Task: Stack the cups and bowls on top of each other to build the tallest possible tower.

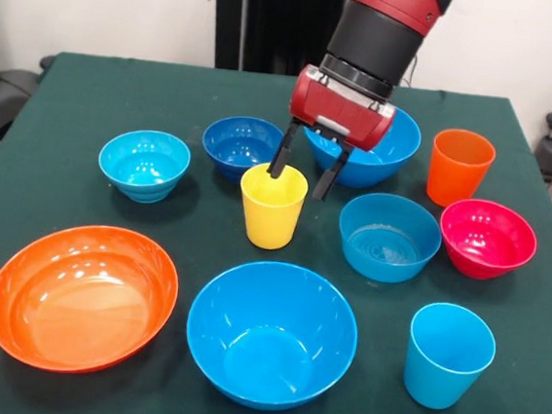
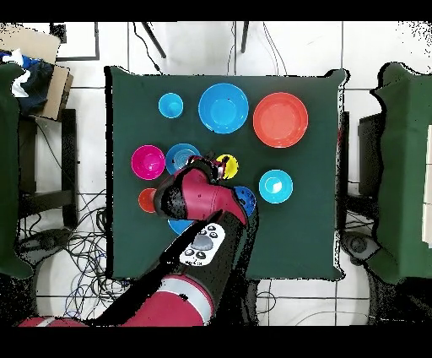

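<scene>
Ten pieces of glossy plastic sit apart on the dark green tablecloth, none stacked: three cups and seven bowls. In the front view the yellow cup stands upright near the middle, the orange cup toward the far right, and the light blue cup at the near right. Among the bowls, the wide orange bowl lies at the near left close to the table's front edge, one large blue bowl beside it at near centre, and the other large blue bowl at the back, partly hidden by the arm. A medium light blue bowl sits right of the yellow cup, with the magenta-red bowl just beyond it. At the left stand the cyan bowl and the small dark blue bowl. The gripper hangs over the yellow cup with its jaws spread, one finger dipping inside the cup's rim and the other outside its right wall, not closed on it. Open cloth remains along the left side and far corners. Around the table, the overhead view shows pale floor tiles, cables and dark chairs.
</scene>
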Robot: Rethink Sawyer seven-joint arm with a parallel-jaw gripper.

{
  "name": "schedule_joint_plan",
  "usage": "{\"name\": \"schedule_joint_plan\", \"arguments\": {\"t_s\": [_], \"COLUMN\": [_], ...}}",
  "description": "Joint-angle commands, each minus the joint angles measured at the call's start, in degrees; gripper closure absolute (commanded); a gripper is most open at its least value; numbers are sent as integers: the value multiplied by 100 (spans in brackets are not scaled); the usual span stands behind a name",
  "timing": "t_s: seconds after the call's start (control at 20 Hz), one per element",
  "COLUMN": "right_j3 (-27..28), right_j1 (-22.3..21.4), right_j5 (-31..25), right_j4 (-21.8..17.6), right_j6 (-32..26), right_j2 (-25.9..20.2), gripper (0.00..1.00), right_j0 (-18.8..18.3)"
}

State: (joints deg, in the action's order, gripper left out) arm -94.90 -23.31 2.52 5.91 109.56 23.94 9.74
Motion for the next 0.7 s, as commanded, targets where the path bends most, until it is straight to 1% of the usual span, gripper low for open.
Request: {"name": "schedule_joint_plan", "arguments": {"t_s": [0.05,0.7], "right_j3": [460,562], "right_j1": [265,393], "right_j5": [118,238], "right_j4": [247,323], "right_j6": [874,869], "right_j2": [-314,-254], "gripper": [0,0], "right_j0": [41,98]}}
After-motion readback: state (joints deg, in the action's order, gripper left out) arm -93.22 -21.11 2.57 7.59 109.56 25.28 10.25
